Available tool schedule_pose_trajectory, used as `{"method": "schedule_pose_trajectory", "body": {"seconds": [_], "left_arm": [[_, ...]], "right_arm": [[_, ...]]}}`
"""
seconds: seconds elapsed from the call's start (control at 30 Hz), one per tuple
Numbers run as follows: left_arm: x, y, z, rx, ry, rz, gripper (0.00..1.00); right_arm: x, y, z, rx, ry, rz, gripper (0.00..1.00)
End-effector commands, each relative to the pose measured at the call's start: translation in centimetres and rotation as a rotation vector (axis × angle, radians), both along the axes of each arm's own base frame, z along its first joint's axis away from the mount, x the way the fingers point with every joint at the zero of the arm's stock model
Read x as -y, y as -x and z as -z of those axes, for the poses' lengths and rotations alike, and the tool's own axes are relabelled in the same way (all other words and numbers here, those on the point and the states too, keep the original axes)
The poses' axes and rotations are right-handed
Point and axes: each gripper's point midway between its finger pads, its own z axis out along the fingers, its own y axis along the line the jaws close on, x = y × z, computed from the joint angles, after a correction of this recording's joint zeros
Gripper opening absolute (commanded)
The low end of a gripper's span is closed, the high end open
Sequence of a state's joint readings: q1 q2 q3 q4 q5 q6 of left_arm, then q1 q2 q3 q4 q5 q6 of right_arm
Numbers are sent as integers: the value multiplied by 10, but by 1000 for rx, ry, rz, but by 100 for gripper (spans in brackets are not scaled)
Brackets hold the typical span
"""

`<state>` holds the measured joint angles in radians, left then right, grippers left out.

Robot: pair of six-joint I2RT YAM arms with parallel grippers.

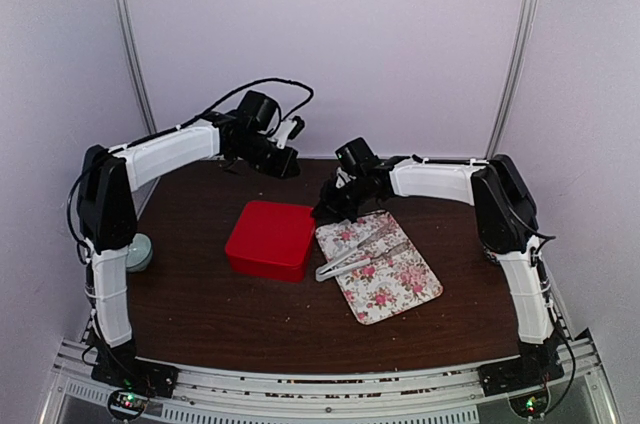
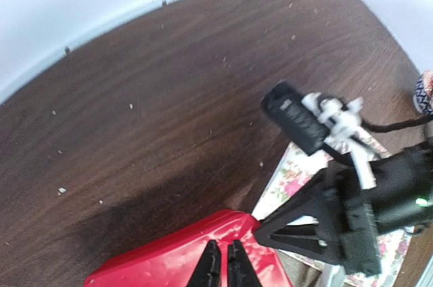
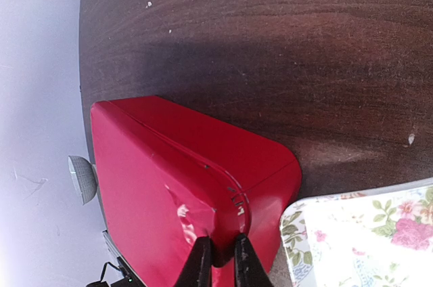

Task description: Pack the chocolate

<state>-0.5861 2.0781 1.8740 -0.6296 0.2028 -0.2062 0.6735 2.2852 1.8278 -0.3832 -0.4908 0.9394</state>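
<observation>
No chocolate shows in any view. A closed red box point(image 1: 270, 237) sits mid-table. My right gripper point(image 1: 328, 212) is down at its back right corner. In the right wrist view its fingers point(image 3: 218, 263) stand almost together, with the corner rim of the red box point(image 3: 183, 179) running between them. My left gripper point(image 1: 290, 166) hangs raised behind the box. In the left wrist view its tips point(image 2: 222, 267) are shut with nothing in them, above the red box point(image 2: 176, 260). The right gripper point(image 2: 325, 229) also appears there, beside the box corner.
A rose-printed tray point(image 1: 400, 284) lies right of the box, with white tongs point(image 1: 355, 254) on it. A small grey-green bowl point(image 1: 138, 252) stands by the left arm. A patterned dish point(image 2: 423, 94) peeks in at the left wrist view's right edge.
</observation>
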Motion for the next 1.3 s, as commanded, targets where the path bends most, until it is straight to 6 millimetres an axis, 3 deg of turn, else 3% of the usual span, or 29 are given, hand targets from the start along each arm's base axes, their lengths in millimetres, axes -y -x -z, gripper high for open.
{"method": "schedule_pose_trajectory", "body": {"seconds": [0.0, 0.37, 0.53, 0.67, 0.83, 0.97, 1.1, 1.27], "left_arm": [[3, 7, -16, 46, 8, 27, 8], [18, 25, 65, -91, -45, 66, 6], [7, 26, 109, -190, -110, 6, 4], [-7, 25, 117, -246, -100, -42, 4], [-14, 19, 90, -192, -93, -36, 8], [-16, 17, 50, -130, -62, -22, 13], [-37, 16, 8, -63, -66, -52, 22], [-71, 17, -21, 7, -100, -86, 26]], "right_arm": [[35, 1, 57, -68, 169, 72, 2], [35, 0, 57, -70, 179, 73, 1], [34, -1, 57, -69, 179, 70, 1], [33, -2, 54, -64, 176, 64, 1], [30, -3, 41, -41, 154, 50, 5], [32, -3, 18, 6, 132, 52, 12], [36, -5, -10, 65, 128, 50, 18], [39, -5, -40, 135, 118, 48, 21]]}}
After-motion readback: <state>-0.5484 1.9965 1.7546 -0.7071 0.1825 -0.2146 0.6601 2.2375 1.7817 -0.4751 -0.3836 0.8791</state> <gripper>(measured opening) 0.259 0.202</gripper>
